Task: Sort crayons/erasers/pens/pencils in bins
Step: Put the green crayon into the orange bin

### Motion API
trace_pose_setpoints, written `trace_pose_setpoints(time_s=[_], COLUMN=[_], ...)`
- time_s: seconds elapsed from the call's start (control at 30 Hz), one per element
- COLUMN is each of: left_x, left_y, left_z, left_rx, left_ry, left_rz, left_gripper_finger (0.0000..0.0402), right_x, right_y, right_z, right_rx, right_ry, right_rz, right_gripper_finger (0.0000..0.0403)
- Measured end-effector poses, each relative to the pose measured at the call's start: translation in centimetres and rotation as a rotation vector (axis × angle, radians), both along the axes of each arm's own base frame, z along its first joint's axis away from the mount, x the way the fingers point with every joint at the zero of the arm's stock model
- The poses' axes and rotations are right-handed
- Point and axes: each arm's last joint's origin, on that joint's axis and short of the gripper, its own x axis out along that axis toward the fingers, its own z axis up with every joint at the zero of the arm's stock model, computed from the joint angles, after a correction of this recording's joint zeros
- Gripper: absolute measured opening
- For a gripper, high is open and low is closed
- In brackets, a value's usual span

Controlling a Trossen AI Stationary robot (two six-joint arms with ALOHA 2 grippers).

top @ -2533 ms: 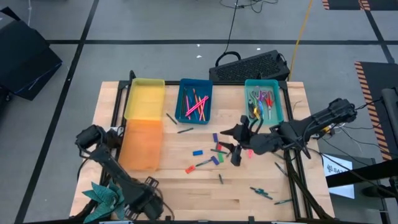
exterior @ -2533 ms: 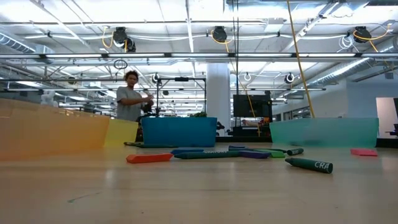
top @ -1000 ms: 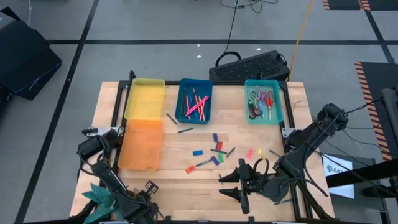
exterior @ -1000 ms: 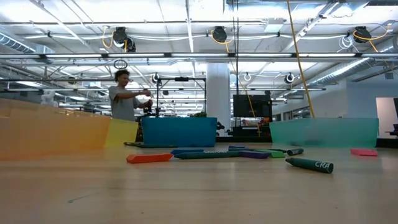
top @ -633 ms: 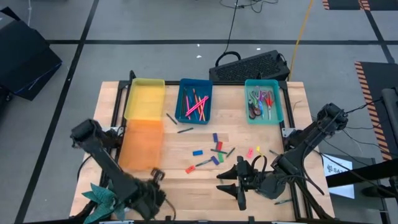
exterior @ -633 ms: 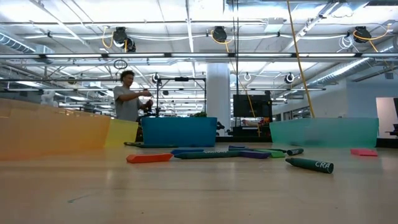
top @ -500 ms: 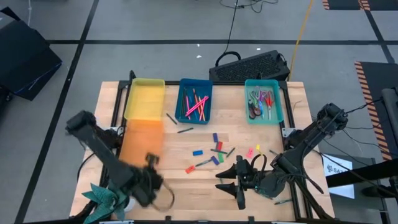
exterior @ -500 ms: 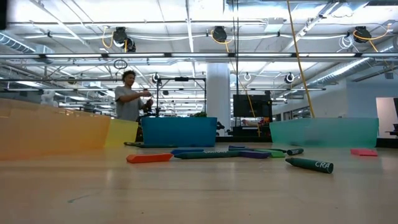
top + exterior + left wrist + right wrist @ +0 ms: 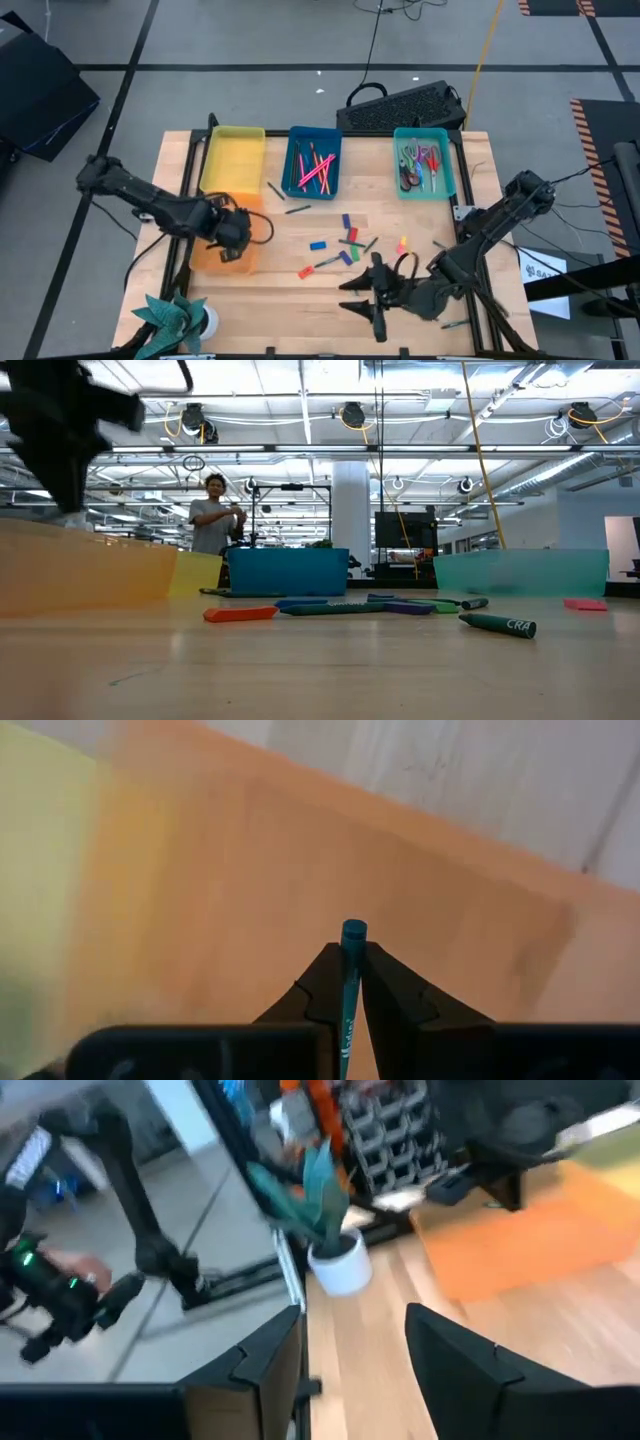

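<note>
My left gripper [image 9: 230, 245] hangs over the translucent orange bin [image 9: 222, 262], shut on a thin teal stick [image 9: 350, 982]. In the low view it is a dark blur at the upper left [image 9: 60, 430]. My right gripper [image 9: 358, 303] stands open over the table's near middle, with nothing between its fingers [image 9: 355, 1350]. Loose erasers, blue [image 9: 318, 245], red [image 9: 306, 271] and purple [image 9: 346, 221], lie flat on the table's middle among several sticks. The yellow bin [image 9: 233, 158], blue bin [image 9: 313, 185] and teal bin [image 9: 446, 165] line the far edge. My left gripper pinches the teal stick between its two fingers. The stick lies along the fingers, and its free end [image 9: 353, 932] reaches a little past the fingertips. The fingers point down at the orange bin's floor, and the stick hangs clear above it.
A black case [image 9: 405, 105] lies beyond the far edge. A plant in a white pot [image 9: 178, 315] stands at the near left corner. A few sticks [image 9: 420, 310] lie near the right front. A person [image 9: 212, 525] stands in the room behind the table.
My left arm has swung up from the near left corner toward the far edge and now hangs over the orange bin. My right gripper has moved toward the table's near edge and stays open.
</note>
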Motion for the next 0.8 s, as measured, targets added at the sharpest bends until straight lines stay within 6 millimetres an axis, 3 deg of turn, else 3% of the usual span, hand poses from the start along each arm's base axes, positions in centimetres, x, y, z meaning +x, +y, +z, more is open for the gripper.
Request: trace_pose_setpoints(time_s=[0.2,0.4,0.63,0.8], left_x=[0.3,-0.4,-0.2,1.0], left_y=[1.6,2.6,2.6,2.1], left_z=[-4.4,-6.5,-6.0,-3.3], left_rx=[-0.138,-0.16,-0.208,-0.282], left_ry=[-0.067,-0.06,-0.07,-0.162], left_rz=[0.114,0.22,0.254,0.239], left_gripper_finger=[0.0031,0.0038,0.0139,0.0201], right_x=[3.5,5.8,8.1,8.9], right_y=[-1.2,-5.0,-8.6,-10.8], right_z=[-3.2,-8.0,-12.2,-15.1], right_rx=[-0.052,-0.236,-0.471,-0.508], right_ry=[0.183,0.482,0.641,0.722], right_rz=[0.075,0.105,0.287,0.351], right_gripper_finger=[0.0151,0.0149,0.0149,0.0149])
